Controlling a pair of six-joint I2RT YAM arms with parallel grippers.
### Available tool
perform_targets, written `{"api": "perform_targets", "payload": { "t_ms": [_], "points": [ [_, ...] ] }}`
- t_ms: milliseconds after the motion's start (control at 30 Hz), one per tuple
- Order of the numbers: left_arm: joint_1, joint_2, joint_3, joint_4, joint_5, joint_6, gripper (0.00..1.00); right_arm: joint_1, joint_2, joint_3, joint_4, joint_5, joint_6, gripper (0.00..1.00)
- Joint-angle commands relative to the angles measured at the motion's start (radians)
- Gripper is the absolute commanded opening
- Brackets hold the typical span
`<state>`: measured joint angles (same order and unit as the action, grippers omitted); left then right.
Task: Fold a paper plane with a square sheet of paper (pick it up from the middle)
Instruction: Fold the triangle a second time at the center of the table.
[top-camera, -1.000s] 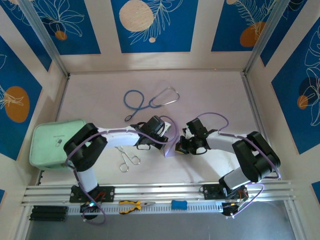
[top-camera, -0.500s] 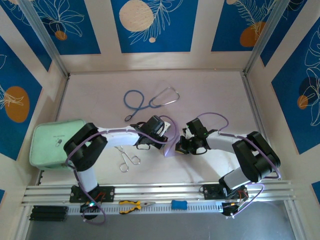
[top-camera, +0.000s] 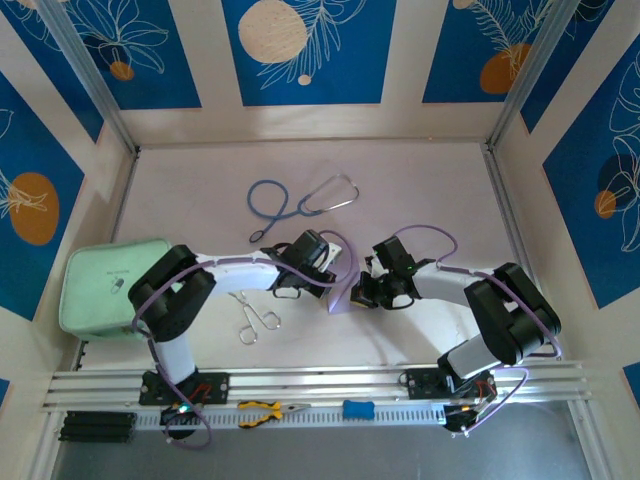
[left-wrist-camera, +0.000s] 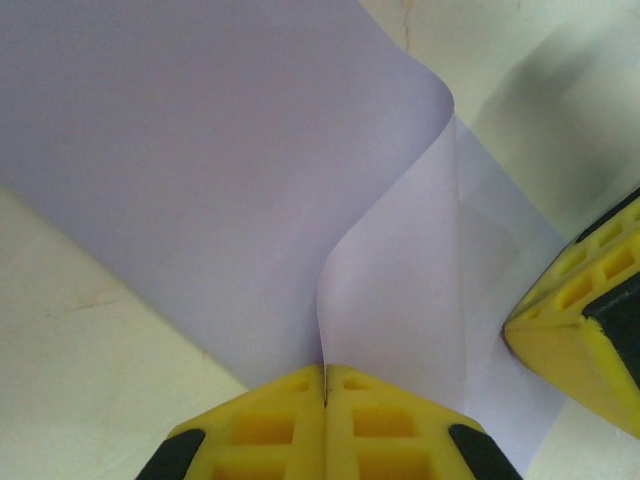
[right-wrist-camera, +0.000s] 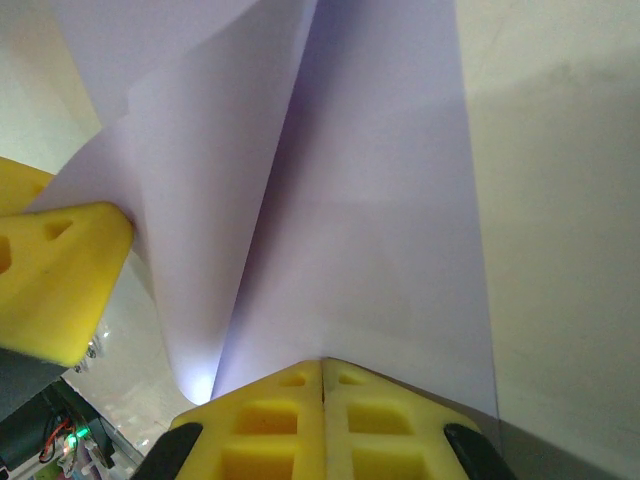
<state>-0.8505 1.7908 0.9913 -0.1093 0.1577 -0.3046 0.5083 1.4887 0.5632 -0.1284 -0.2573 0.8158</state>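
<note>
Two grips, one sheet: the left end effector (left-wrist-camera: 325, 372), jaws shut on a curled edge of the square sheet of paper (left-wrist-camera: 200, 150), and the right end effector (right-wrist-camera: 322, 365), pinched on another edge, hold it bowed at the middle of the counter (top-camera: 420, 190). Seemingly an early fold; next, edges must meet squarely before creasing.

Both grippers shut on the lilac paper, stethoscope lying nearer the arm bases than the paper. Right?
Wrong on the stethoscope: the top external view shows it lying farther from the arm bases than the paper. The left gripper and right gripper are indeed shut on the lilac paper.
</note>
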Motion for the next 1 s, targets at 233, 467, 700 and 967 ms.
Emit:
{"api": "perform_targets", "payload": {
  "t_ms": [233, 467, 700, 967],
  "points": [
    [0.021, 0.032, 0.031, -0.005, 0.025, 0.026, 0.02, -0.007, 0.000, -0.013, -0.049, 0.013, 0.000, 0.01],
    [0.020, 0.036, 0.033, 0.000, 0.041, 0.029, 0.02, -0.007, 0.001, -0.014, -0.048, 0.015, 0.002, 0.01],
    [0.020, 0.024, 0.027, 0.022, 0.055, 0.031, 0.03, -0.007, 0.002, -0.014, -0.048, 0.015, 0.002, 0.01],
    [0.020, 0.043, 0.034, 0.026, 0.043, 0.036, 0.03, -0.007, 0.005, -0.013, -0.049, 0.011, 0.001, 0.01]
  ]
}}
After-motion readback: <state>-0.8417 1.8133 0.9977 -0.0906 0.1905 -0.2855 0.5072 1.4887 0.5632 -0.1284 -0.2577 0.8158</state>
